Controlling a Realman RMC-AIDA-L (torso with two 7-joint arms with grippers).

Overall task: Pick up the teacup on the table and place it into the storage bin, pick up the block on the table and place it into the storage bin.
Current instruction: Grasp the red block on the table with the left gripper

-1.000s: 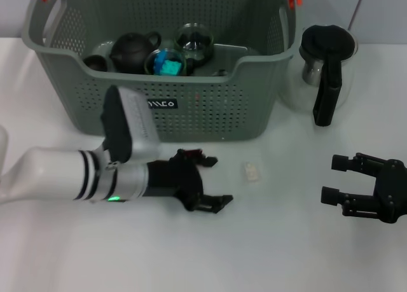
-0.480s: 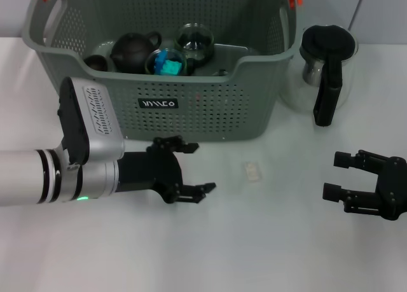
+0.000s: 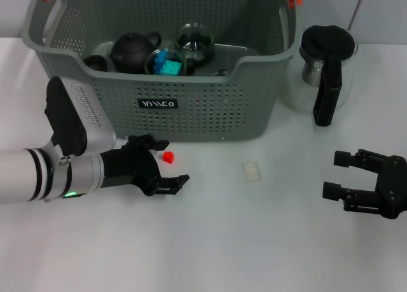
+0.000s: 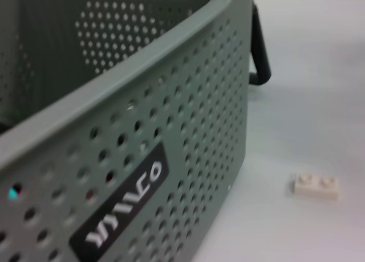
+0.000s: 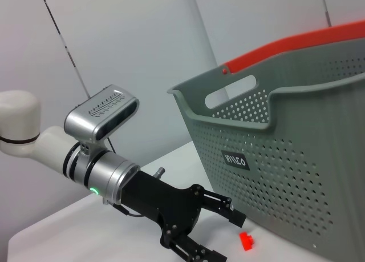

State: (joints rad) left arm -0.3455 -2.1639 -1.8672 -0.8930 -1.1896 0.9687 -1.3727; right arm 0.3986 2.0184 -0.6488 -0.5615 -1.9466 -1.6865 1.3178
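Block [image 3: 168, 156] red, on table between wide-apart left pincer [image 3: 164, 162] fingers, untouched; right pincer [image 3: 339, 175] apart, empty.

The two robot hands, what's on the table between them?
In the head view, a small pale flat brick lies between the left gripper and the right gripper. A tiny red block sits by the left gripper's fingers.
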